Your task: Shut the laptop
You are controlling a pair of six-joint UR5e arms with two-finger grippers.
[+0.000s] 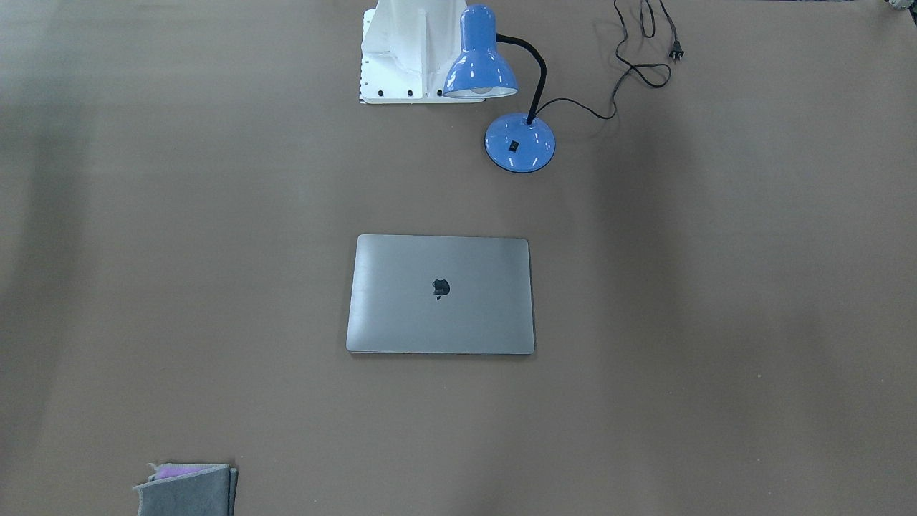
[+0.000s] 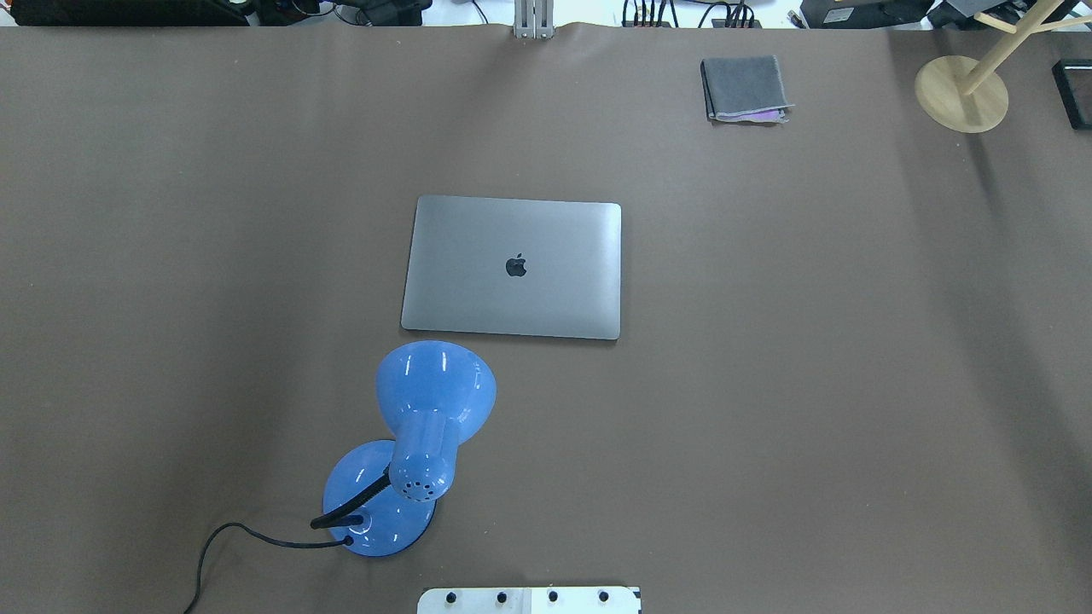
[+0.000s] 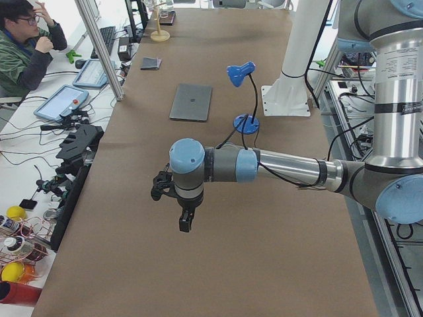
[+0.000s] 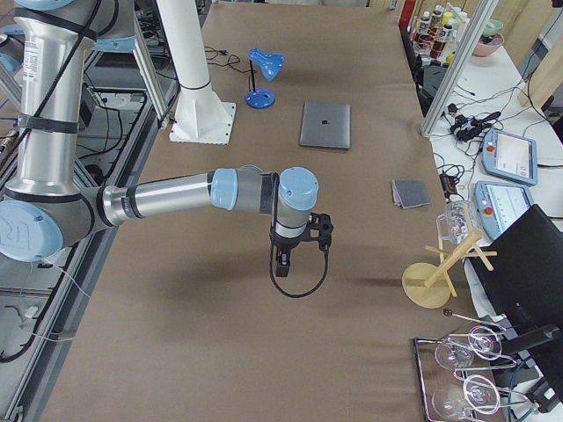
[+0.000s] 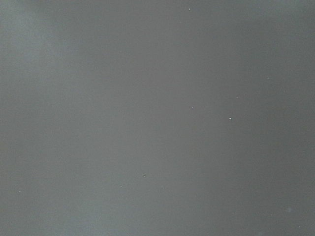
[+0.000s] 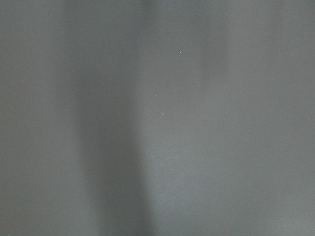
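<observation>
The space-grey laptop lies flat on the brown table with its lid down, dark apple logo up. It also shows in the front-facing view, the left side view and the right side view. My left gripper hangs over bare table far from the laptop, seen only in the left side view. My right gripper hangs likewise at the other end, seen only in the right side view. I cannot tell whether either is open or shut. Both wrist views show only plain table surface.
A blue desk lamp with a black cord stands between the robot base and the laptop. A folded grey cloth lies at the far right. A wooden stand is at the far right corner. An operator sits beside the table.
</observation>
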